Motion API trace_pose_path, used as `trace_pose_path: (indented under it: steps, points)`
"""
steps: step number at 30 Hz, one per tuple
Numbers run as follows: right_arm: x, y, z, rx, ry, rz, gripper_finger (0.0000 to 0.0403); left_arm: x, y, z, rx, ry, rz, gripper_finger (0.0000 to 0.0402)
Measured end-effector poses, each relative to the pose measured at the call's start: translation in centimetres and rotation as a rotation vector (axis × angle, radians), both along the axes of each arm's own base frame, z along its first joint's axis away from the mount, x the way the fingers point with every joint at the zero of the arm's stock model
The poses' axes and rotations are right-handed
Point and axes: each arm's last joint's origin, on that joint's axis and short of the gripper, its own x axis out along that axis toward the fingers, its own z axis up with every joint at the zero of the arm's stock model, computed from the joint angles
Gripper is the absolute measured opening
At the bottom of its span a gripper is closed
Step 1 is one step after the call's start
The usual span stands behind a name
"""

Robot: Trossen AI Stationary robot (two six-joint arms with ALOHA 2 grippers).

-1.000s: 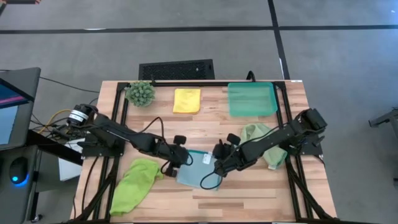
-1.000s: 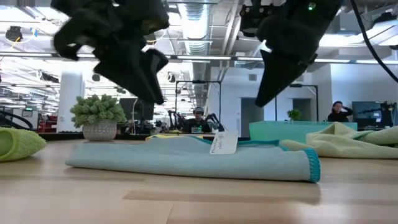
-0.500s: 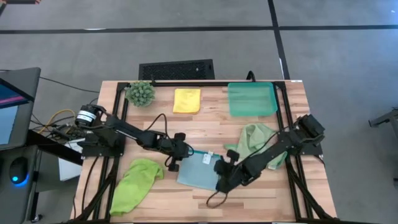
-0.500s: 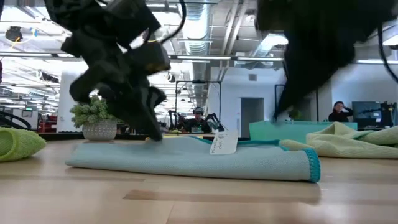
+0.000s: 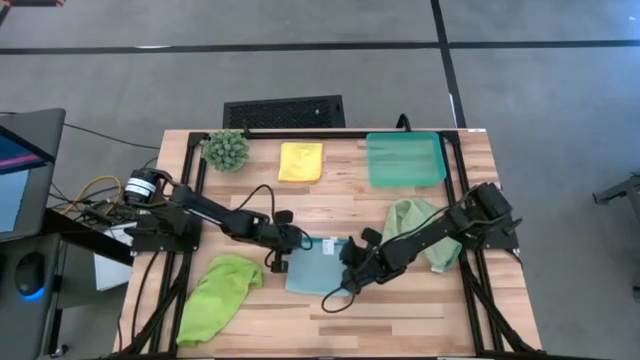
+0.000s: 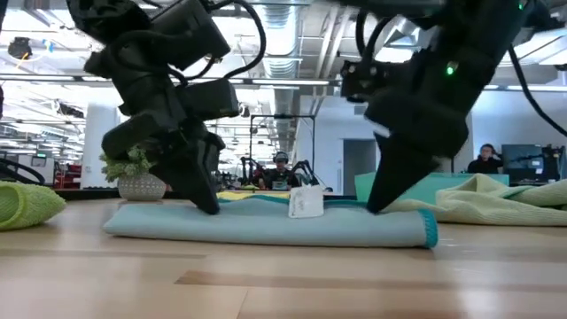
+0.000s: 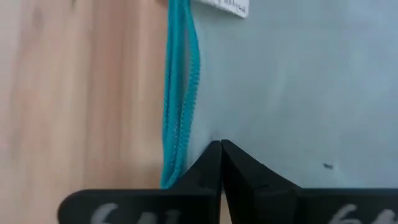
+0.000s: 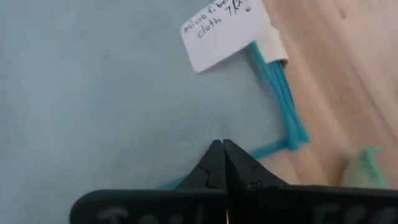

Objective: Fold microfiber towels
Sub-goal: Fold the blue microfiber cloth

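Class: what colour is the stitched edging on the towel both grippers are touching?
Bright teal-blue, on the light blue towel; the right wrist view shows the edging best.

Overhead, table-level and wrist views share the light blue towel (image 5: 318, 268).

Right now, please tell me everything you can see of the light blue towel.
The light blue towel lies folded and flat near the table's front middle. It looks like soft microfiber with brighter teal stitched edges and a white paper tag with handwriting. The left gripper and the right gripper are both shut on it, pressing down at opposite sides. No other cloth touches it.
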Motion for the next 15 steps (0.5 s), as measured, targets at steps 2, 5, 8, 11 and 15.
trace_pose_path:
  steps: [2, 5, 8, 11, 15]
  points:
    - [-0.7, -0.4, 0.9, -0.022, 0.035, -0.003, 0.0003, 0.0, 0.1, 0.6, 0.056, 0.014, 0.032, 0.0000]
    - [-0.9, -1.0, 1.5, -0.038, 0.051, -0.004, 0.0003, 0.4, 0.2, 1.1, 0.078, 0.008, 0.031, 0.0000]
    - [-0.2, -1.7, 1.8, -0.044, 0.027, 0.028, 0.0003, 1.0, -0.1, 1.7, 0.059, -0.045, -0.008, 0.0000]
    - [0.6, -2.8, 1.6, 0.016, 0.047, 0.077, 0.0002, 1.3, -0.1, 1.9, 0.059, -0.069, -0.022, 0.0000]
    - [1.3, -3.9, 1.6, 0.043, 0.036, 0.092, 0.0001, 1.3, 0.2, 1.4, 0.046, -0.046, -0.028, 0.0000]
